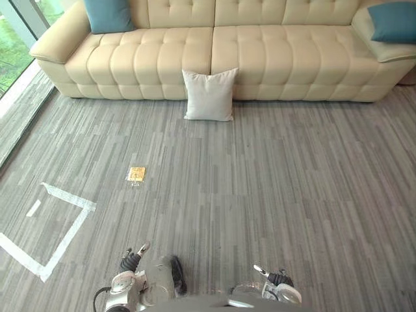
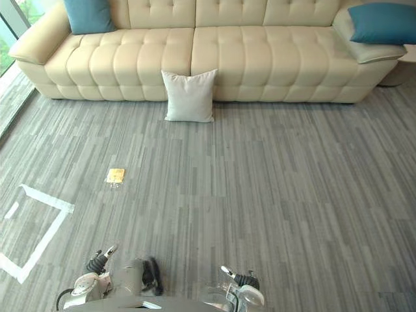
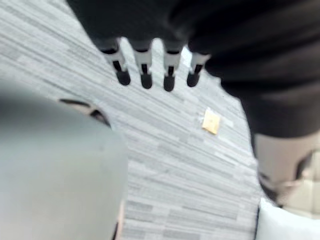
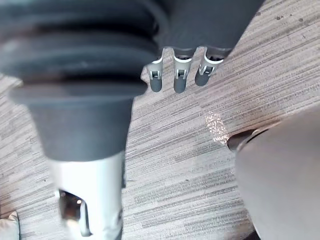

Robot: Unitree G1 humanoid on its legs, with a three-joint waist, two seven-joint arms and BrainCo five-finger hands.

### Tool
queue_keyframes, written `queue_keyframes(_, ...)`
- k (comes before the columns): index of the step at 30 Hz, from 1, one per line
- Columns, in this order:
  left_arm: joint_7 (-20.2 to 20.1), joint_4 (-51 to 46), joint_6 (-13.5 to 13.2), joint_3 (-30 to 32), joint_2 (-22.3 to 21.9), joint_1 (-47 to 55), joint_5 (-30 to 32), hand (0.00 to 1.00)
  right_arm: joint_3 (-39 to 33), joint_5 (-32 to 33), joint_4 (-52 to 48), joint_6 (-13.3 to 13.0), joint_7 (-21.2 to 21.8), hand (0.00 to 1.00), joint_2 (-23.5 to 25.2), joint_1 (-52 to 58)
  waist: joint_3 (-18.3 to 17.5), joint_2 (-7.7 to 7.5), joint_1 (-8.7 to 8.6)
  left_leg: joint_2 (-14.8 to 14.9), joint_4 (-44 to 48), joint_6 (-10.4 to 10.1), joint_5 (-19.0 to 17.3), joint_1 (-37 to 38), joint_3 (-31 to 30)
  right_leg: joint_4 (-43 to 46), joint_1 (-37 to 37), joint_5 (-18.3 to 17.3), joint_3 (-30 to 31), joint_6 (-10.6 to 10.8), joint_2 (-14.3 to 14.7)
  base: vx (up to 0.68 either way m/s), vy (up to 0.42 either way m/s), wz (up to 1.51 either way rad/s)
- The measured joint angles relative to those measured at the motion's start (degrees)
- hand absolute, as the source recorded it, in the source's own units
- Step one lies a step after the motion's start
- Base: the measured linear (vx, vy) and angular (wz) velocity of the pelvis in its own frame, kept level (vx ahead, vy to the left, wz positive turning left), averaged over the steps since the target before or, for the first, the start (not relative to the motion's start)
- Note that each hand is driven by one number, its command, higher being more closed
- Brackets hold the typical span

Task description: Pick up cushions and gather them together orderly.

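A white cushion [image 1: 209,95] leans upright on the floor against the front of the cream sofa [image 1: 260,58]. One teal cushion [image 1: 109,14] rests at the sofa's left end, another teal cushion [image 1: 394,21] on its right armrest. My left hand [image 3: 145,70] hangs low near my body with relaxed straight fingers and holds nothing. My right hand [image 4: 180,75] also hangs low, fingers straight and empty. Both hands are far from all cushions. A corner of the white cushion [image 3: 285,225] shows in the left wrist view.
A small yellow tag [image 1: 136,173] lies on the grey striped floor left of centre. White tape lines [image 1: 65,221] mark a square at the lower left. A glass wall [image 1: 16,39] runs along the left side.
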Motion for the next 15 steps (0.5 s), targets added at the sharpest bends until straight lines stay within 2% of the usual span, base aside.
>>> queue_keyframes(1,0.0,0.1,0.1,0.0,0.2,0.1,-0.1,0.00,-0.1,0.0,0.1,0.0,0.1,0.00,0.1,0.0,-0.2,-0.26,0.11,-0.5,0.3,0.1,-0.6,0.7,0.0,1.4,-0.3,0.8,0.8,0.5,-0.2,0.49,0.204,-0.47)
queue_keyframes(2,0.0,0.7,0.3,-0.1,0.6,0.5,-0.1,0.00,-0.2,-0.1,0.0,-0.1,0.4,0.00,0.1,0.0,-0.2,-0.19,0.23,-1.1,-0.6,0.0,-2.4,3.2,0.0,7.0,-2.1,3.2,1.5,2.2,-0.8,0.36,0.136,-0.46)
queue_keyframes(3,-0.1,1.1,0.5,-0.7,0.9,0.7,-0.1,0.00,-0.2,-0.2,-0.1,-0.1,0.5,0.00,0.1,0.0,-0.3,-0.28,-0.36,-2.0,-2.5,0.0,-3.4,5.7,0.1,14.4,-5.2,5.9,2.3,4.8,-1.1,0.53,0.175,-0.37)
queue_keyframes(4,0.0,1.6,0.8,-1.5,0.9,0.9,-0.1,0.00,0.0,-0.3,-0.7,-0.1,0.7,0.00,-0.1,0.5,0.0,0.09,-1.17,-2.6,-6.1,-0.3,-5.3,10.0,0.0,28.7,-11.4,9.5,2.5,8.4,-1.0,0.39,0.081,-0.21)
queue_keyframes(5,0.0,2.2,0.9,-1.6,0.9,0.9,0.0,0.00,0.2,-0.5,-1.4,-0.2,0.7,0.00,-0.3,0.6,0.4,-0.01,-1.18,-2.9,-7.6,-0.5,-5.9,12.6,0.0,36.5,-14.9,8.4,2.1,8.1,-0.7,0.37,0.049,-0.27)
queue_keyframes(6,0.1,2.6,1.1,-1.6,0.9,1.2,0.0,0.00,0.9,-0.5,-2.8,-0.3,0.7,0.00,-0.5,0.9,1.1,0.95,-1.20,-3.0,-10.2,-0.9,-6.6,17.2,0.2,45.4,-19.3,5.0,1.0,5.8,0.5,0.34,0.000,-0.31)
queue_keyframes(7,0.1,2.6,1.1,-1.7,0.8,1.4,0.0,0.00,1.2,-0.5,-3.4,-0.5,0.7,0.00,-0.6,1.0,1.3,1.21,-1.42,-2.9,-11.5,-1.1,-6.8,19.3,0.2,47.7,-20.6,3.7,-0.1,4.8,1.1,0.36,-0.029,-0.26)
queue_keyframes(8,0.1,2.7,1.1,-1.9,0.3,2.0,0.0,0.00,1.7,-0.3,-5.4,-0.9,0.7,0.00,-0.7,1.6,1.7,2.07,-2.20,-2.5,-14.9,-1.6,-7.3,25.1,0.2,50.2,-24.1,0.5,-4.6,3.6,2.4,0.44,-0.063,-0.09)
queue_keyframes(9,0.1,2.7,1.0,-2.0,0.0,1.9,0.0,0.00,2.1,-0.3,-7.8,-1.5,0.8,0.00,-0.5,2.3,1.8,2.49,-2.51,-1.9,-17.1,-2.5,-7.9,28.4,0.2,48.7,-28.2,-2.2,-8.9,2.5,3.0,0.35,-0.080,-0.02)
queue_keyframes(10,0.1,2.8,1.0,-2.0,-0.1,1.7,0.2,0.00,2.4,-0.1,-8.6,-1.6,0.9,0.00,-0.4,2.5,1.8,2.49,-2.66,-1.6,-17.6,-3.1,-8.3,29.4,0.1,47.1,-30.1,-2.9,-10.3,2.2,3.1,0.35,-0.128,0.17)
queue_keyframes(12,0.1,3.2,0.9,-2.2,-0.2,0.5,0.7,0.00,2.8,0.7,-10.0,-2.0,1.1,0.00,-0.6,2.5,1.9,2.60,-3.41,-0.6,-18.0,-5.0,-9.3,31.4,-1.1,37.2,-35.2,-3.3,-14.3,1.0,3.1,0.42,-0.205,0.39)
queue_keyframes(13,0.2,4.3,0.9,-2.3,-0.4,0.0,1.4,0.00,2.8,1.5,-10.2,-2.0,1.1,0.00,-1.1,2.2,2.2,3.10,-3.79,0.5,-20.3,-6.5,-9.7,35.0,-1.9,23.7,-36.6,-0.2,-17.1,-0.9,3.8,0.51,-0.269,0.45)
queue_keyframes(14,0.2,4.6,0.9,-2.3,-0.5,-0.1,1.5,0.00,2.8,1.5,-10.3,-2.0,1.1,0.00,-1.2,2.1,2.3,3.22,-3.87,0.8,-21.0,-6.8,-9.8,36.3,-2.2,19.1,-36.6,1.8,-17.3,-1.4,4.2,0.71,-0.339,0.58)
queue_keyframes(15,0.4,5.4,1.0,-2.4,-1.1,-0.3,2.0,0.00,2.8,1.9,-10.8,-2.0,1.2,0.00,-1.6,1.7,2.6,4.19,-4.33,2.6,-22.0,-8.6,-10.0,39.2,-3.0,16.9,-34.5,10.2,-18.2,-4.1,6.0,0.62,-0.233,0.32)
